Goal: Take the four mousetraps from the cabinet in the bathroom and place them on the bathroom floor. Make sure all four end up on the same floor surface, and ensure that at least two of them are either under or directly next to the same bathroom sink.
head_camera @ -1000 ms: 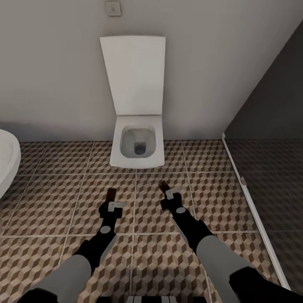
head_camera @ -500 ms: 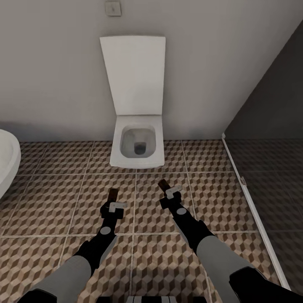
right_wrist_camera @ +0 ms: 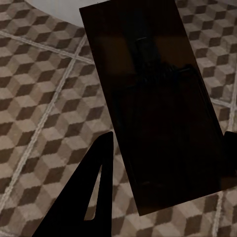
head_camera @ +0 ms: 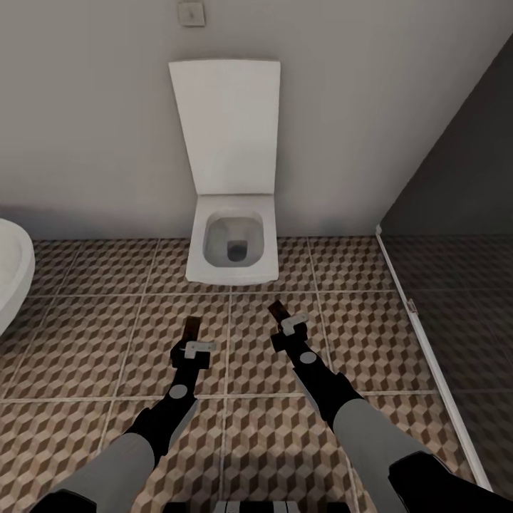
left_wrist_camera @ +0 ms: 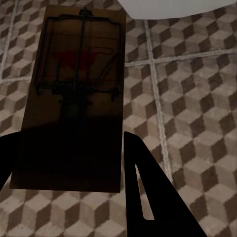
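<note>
Two mousetraps are being carried over the bathroom floor (head_camera: 85,335), one in each gripper. The left mousetrap (left_wrist_camera: 74,98) is sitting between the dark fingers (left_wrist_camera: 148,197) of the left gripper (head_camera: 190,335); its brown board is showing a wire frame and a small red mark, with no lettering that can be read. From the head camera it is poking forward past the gripper as a thin brown strip (head_camera: 191,328).

The right mousetrap (right_wrist_camera: 158,103) is lying in shadow, so its metal parts are only faintly showing and no mark or writing can be made out. The right gripper (head_camera: 281,317) is clamping it between its fingers (right_wrist_camera: 84,197), and it is sticking out ahead as a brown strip (head_camera: 276,311).

Both arms are reaching forward above the cube-patterned tiles. Just ahead of them a square white toilet (head_camera: 233,246) is standing against the wall with its lid raised. A small plate (head_camera: 191,13) is sitting on the wall above it. A curved white rim (head_camera: 14,274) is showing at the left edge, and a dark glass partition (head_camera: 456,214) is standing to the right.
</note>
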Robot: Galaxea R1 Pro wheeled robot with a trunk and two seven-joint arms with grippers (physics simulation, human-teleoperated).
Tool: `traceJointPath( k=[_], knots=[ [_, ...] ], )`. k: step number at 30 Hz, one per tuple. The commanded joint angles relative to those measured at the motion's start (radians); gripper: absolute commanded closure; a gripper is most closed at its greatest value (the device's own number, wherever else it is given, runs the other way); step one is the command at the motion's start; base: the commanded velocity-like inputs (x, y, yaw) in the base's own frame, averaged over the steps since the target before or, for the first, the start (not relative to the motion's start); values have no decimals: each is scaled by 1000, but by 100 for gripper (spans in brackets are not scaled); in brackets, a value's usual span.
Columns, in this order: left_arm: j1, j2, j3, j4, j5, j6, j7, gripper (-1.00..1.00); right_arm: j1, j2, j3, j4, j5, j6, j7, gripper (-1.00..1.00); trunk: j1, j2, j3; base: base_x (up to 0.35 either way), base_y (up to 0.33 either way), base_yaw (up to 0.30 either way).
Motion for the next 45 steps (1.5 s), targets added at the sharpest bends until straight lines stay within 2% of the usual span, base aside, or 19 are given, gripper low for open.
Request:
traceJointPath(
  k=[1,45],
  knots=[
    [-1,1,-8,1,-3,0,14,100,-1,0,4,1,7,-1,-8,100,4,-7,-4,0,0,0],
    [-1,-1,-9,-2,-4,-2,14,100,-1,-6,4,-2,7,-3,-8,100,173,-315,-204,0,0,0]
  ],
)
